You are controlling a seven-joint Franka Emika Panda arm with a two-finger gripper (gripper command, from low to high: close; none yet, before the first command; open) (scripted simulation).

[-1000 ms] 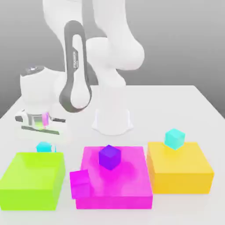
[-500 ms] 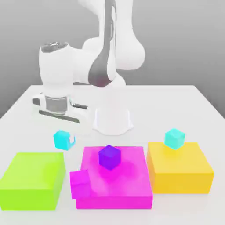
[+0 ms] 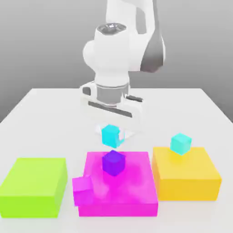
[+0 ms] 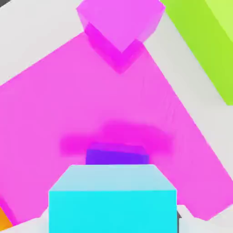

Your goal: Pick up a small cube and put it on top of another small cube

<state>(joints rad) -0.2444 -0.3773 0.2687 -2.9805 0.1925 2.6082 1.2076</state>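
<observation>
My gripper [image 3: 112, 135] is shut on the small sky-cyan cube [image 3: 110, 136], holding it in the air a little above and behind the deep purple cube [image 3: 113, 163]. The purple cube rests on the big flat magenta block [image 3: 136, 182]. In the hand view the cyan cube [image 4: 113, 199] sits close to the camera and covers most of the purple cube [image 4: 117, 156], of which a thin strip shows on the magenta block [image 4: 59, 104].
A turquoise small cube [image 3: 180, 143] stands on the orange block [image 3: 189, 177] at the exterior view's right. A small magenta-pink cube [image 3: 83, 190] leans at the magenta block's front left corner. A lime-green block [image 3: 34, 185] lies at the left.
The arm has swung from the exterior view's left toward the middle, lifting the cyan cube from beside the green block to just above the purple cube.
</observation>
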